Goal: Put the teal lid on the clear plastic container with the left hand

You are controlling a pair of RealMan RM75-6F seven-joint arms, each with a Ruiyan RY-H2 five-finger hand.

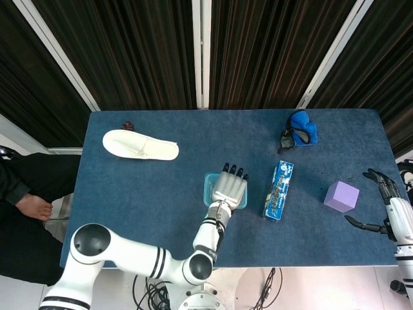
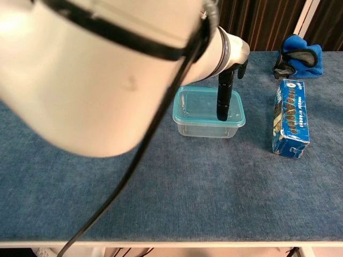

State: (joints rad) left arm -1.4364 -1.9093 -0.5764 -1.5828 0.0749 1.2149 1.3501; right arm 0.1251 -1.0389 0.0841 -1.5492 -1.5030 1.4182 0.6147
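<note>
Head view: blue table (image 1: pixel 148 187) before dark vertical curtains (image 1: pixel 142 51).

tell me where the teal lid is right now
The teal lid sits on the clear plastic container near the table's middle, left of the blue box; the left hand is over its right part.
</note>
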